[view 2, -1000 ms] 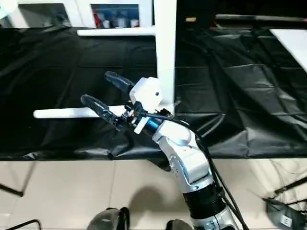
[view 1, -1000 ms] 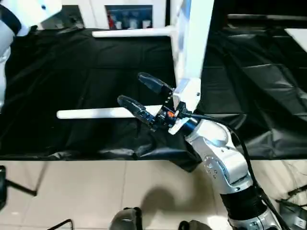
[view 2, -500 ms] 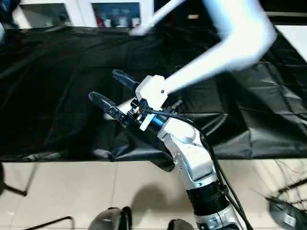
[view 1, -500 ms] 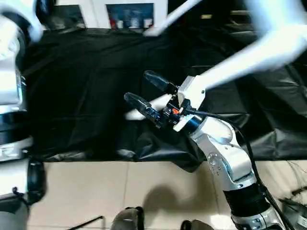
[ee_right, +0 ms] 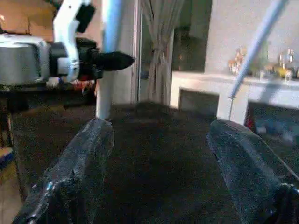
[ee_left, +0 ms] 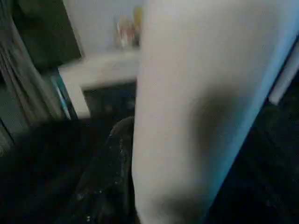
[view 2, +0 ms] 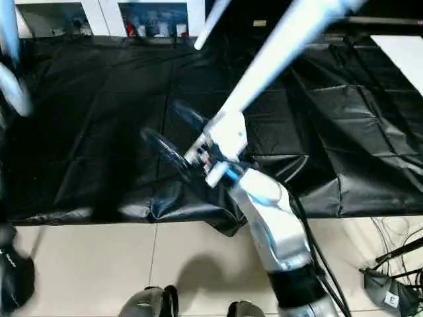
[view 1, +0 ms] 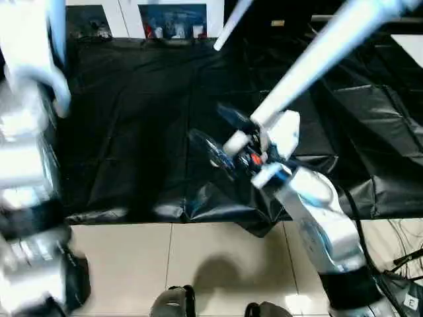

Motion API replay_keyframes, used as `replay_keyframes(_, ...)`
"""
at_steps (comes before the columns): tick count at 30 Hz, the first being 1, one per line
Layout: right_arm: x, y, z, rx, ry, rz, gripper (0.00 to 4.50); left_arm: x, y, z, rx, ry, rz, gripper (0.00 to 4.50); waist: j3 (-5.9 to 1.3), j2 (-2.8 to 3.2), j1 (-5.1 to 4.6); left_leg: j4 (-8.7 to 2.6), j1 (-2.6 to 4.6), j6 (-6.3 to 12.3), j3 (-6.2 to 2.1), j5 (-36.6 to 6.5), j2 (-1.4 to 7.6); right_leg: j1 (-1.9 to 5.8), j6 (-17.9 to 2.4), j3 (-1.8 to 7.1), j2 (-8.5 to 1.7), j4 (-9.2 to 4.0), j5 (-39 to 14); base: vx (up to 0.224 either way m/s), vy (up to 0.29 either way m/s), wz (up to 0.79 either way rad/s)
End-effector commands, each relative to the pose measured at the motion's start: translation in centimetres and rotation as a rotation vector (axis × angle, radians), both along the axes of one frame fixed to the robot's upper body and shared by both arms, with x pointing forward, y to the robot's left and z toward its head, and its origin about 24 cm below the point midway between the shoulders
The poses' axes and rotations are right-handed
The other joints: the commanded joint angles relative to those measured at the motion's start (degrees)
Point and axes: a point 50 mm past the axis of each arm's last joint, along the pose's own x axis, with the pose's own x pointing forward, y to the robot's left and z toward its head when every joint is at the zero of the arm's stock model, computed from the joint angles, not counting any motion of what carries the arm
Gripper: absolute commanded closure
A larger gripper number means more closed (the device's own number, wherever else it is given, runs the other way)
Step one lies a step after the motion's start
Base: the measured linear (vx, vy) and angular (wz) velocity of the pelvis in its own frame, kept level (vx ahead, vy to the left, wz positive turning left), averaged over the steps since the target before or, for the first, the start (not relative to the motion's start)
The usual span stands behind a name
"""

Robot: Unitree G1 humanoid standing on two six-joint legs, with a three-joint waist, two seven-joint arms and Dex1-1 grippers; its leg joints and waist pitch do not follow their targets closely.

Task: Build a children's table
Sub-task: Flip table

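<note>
Fingers of the right arm [ee_right: 70,182] stand wide open, and between the two black pads there is only the dark cover of the desk [view 1: 132,99]; they hold nothing. Seen from the head, this arm comes up from 5 o'clock and its fingers point toward 10 o'clock, above the front part of the desk near the middle of the view. The left fingers [ee_right: 112,59] are partly closed around a white leg [ee_right: 105,88] of the children's table. In the right wrist view this leg stands almost upright with its lower end in the air above the black cover, and in the left wrist view its white surface lies directly against one black finger. From the head, the left arm is a blurred silver shape along the 9 o'clock edge, with the leg above it at about 10 o'clock. A second white leg [view 1: 317,59] crosses the head view on a slant, from 1 o'clock down to the middle. Its lower end appears just beside the right fingers, but I cannot tell if it touches them or what carries it. One more thin white tube [view 1: 231,16] shows at 12 o'clock. The black cover is wrinkled and hangs over the front edge of the desk, and below it, at 6 o'clock, is a light tiled floor [view 1: 198,264].
</note>
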Motion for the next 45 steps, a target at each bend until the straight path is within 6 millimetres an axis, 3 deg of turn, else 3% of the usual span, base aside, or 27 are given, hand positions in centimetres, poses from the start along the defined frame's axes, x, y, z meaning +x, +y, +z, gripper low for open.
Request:
replay_keyframes(1, 0.1, -0.6, 0.3, 0.008, -0.015, -0.024, 0.97, -0.2, -0.7, -0.6, -0.025, -0.017, -0.095, 2.78, -4.77, 0.00, -0.35, -4.36, 2.80, 2.33, -3.80, -11.12, 5.53, 1.82, -11.34, 3.72, -6.14, -4.84, -6.83, 0.000, 0.000, 0.00)
replay_keyframes(7, 0.5, -1.1, 0.0, 0.033, -0.001, -0.078, 0.97, -0.3, -1.2, -2.4, 0.057, 0.040, -0.161, 2.91, -4.95, -0.08, -0.08, -4.76, 3.72, 1.04, -3.75, -12.57, 5.77, 1.15, -11.45, 3.62, -5.60, -4.51, -1.71, 0.000, 0.000, 0.00)
replay_keyframes(9, 0.5, -1.1, -0.1, 0.034, 0.005, -0.083, 0.97, -0.2, -1.1, -2.8, 0.065, 0.056, -0.156, 2.91, -4.82, 0.06, -0.12, -5.05, 3.80, -0.03, -3.85, -13.62, 5.85, 1.29, -11.42, 3.55, -5.63, -4.38, -0.57, 0.000, 0.000, 0.00)
replay_keyframes(13, 0.2, -1.0, -0.8, 0.027, 0.026, -0.079, 0.97, 0.1, -1.2, -4.0, 0.099, 0.098, -0.173, 2.91, -4.71, -0.29, -0.30, -5.39, 3.77, -1.85, -3.89, -14.75, 5.85, 1.68, -11.16, 3.55, -5.90, -4.22, 1.29, 0.000, 0.000, 0.00)
replay_keyframes(14, 0.1, -0.9, -1.1, 0.028, 0.037, -0.077, 0.97, 0.2, -1.2, -4.7, 0.091, 0.113, -0.184, 2.91, -4.61, -0.61, -0.38, -5.31, 3.62, -1.70, -3.79, -15.01, 5.62, 1.79, -10.95, 3.71, -6.09, -4.46, 0.82, 0.000, 0.000, 0.00)
replay_keyframes(17, -0.1, -0.7, -1.6, 0.025, 0.059, -0.078, 0.97, 0.6, -1.0, -5.9, 0.112, 0.120, -0.217, 2.91, -4.57, -0.66, -0.33, -5.34, 3.41, -1.57, -3.96, -15.61, 5.60, 2.09, -10.54, 3.83, -6.54, -4.73, -1.13, 0.000, 0.000, 0.00)
replay_keyframes(21, -0.1, -0.9, -2.4, 0.036, 0.100, -0.116, 0.97, 0.7, 0.2, -7.5, 0.129, 0.175, -0.191, 2.91, -4.30, -0.59, -0.69, -5.71, 3.71, -2.88, -4.03, -18.84, 5.75, 1.69, -10.16, 3.90, -6.40, -5.17, -5.81, 0.000, 0.000, 0.00)
replay_keyframes(23, -0.2, -1.1, -2.7, 0.046, 0.119, -0.134, 0.97, 0.4, 1.0, -7.9, 0.132, 0.190, -0.172, 2.35, -4.04, -0.69, -0.88, -6.03, 3.92, -3.97, -4.07, -21.03, 5.83, 1.39, -9.87, 3.93, -6.32, -5.34, -7.82, 0.000, 0.000, 0.00)
replay_keyframes(26, -0.4, -1.2, -3.0, 0.049, 0.133, -0.146, 0.97, -0.2, 2.1, -8.4, 0.132, 0.201, -0.148, 2.14, -3.95, -0.90, -1.47, -6.34, 3.86, -5.31, -4.35, -23.66, 5.83, 1.43, -9.04, 4.08, -6.52, -5.57, -11.37, 0.000, 0.000, 0.00)
replay_keyframes(29, -0.4, -1.4, -3.2, 0.052, 0.135, -0.176, 0.97, -0.6, 2.7, -8.4, 0.112, 0.183, -0.140, 1.96, -3.94, -1.06, -1.70, -6.37, 3.48, -5.04, -4.40, -22.59, 5.75, 1.74, -8.89, 4.14, -6.75, -5.55, -12.33, 0.000, 0.000, 0.00)
replay_keyframes(33, -0.2, -2.3, -3.5, 0.092, 0.156, -0.293, 0.97, -1.5, 3.3, -7.6, 0.052, 0.102, -0.152, 1.60, -4.31, -1.14, -1.57, -6.01, 3.62, -3.44, -3.90, -18.40, 5.67, 1.64, -10.78, 4.23, -6.62, -5.23, -6.74, 0.000, 0.000, 0.00)
replay_keyframes(34, -0.3, -2.8, -3.5, 0.119, 0.170, -0.319, 0.97, -2.1, 2.9, -7.3, 0.015, 0.058, -0.201, 1.60, -4.28, -1.93, -1.68, -5.91, 3.60, -2.44, -3.62, -17.12, 5.61, 1.71, -11.15, 4.21, -6.41, -5.21, -5.22, 0.000, 0.000, 0.00)
replay_keyframes(35, -0.3, -3.0, -3.5, 0.128, 0.176, -0.326, 0.97, -2.3, 2.8, -7.2, 0.005, 0.036, -0.212, 1.51, -4.32, -1.63, -1.43, -5.78, 3.53, -2.12, -3.76, -16.08, 5.74, 1.93, -11.70, 4.23, -6.84, -4.90, -4.44, 0.000, 0.000, 0.00)
replay_keyframes(36, -0.5, -3.4, -3.5, 0.145, 0.192, -0.335, 0.97, -2.9, 2.7, -7.1, -0.031, -0.011, -0.227, 1.31, -4.18, -1.87, -1.45, -5.85, 3.51, -1.01, -3.55, -14.89, 5.86, 1.90, -12.05, 4.12, -6.59, -4.92, -3.55, 0.000, 0.000, 0.00)
replay_keyframes(39, -0.8, -3.6, -3.5, 0.133, 0.200, -0.324, 0.97, -4.3, 2.2, -7.5, -0.113, -0.045, -0.294, 1.18, -4.36, -1.65, -1.50, -5.81, 3.69, -0.26, -3.36, -14.07, 5.75, 1.79, -11.95, 3.91, -5.99, -4.65, -1.68, 0.000, 0.000, 0.00)
replay_keyframes(41, -0.9, -3.7, -3.8, 0.115, 0.206, -0.324, 0.97, -5.3, 1.5, -7.8, -0.168, -0.057, -0.363, 1.18, -4.33, -1.14, -1.42, -5.93, 3.84, -1.15, -3.39, -15.51, 5.91, 1.89, -11.97, 3.93, -6.19, -4.75, -3.21, 0.000, 0.000, 0.00)
replay_keyframes(44, -1.0, -3.9, -4.3, 0.096, 0.232, -0.345, 0.97, -6.8, 0.4, -8.6, -0.188, -0.029, -0.426, 1.18, -4.11, -1.29, -1.44, -6.14, 3.70, -1.88, -3.30, -17.38, 5.85, 1.88, -11.55, 4.08, -6.09, -5.29, -5.27, 0.000, 0.000, 0.00)
replay_keyframes(45, -1.1, -4.0, -4.5, 0.091, 0.245, -0.359, 0.97, -7.5, 0.1, -9.2, -0.195, -0.010, -0.410, 1.18, -4.05, -0.82, -1.20, -6.15, 4.19, -2.81, -3.27, -19.54, 5.86, 1.50, -10.78, 4.23, -5.99, -5.66, -7.74, 0.000, 0.000, 0.00)
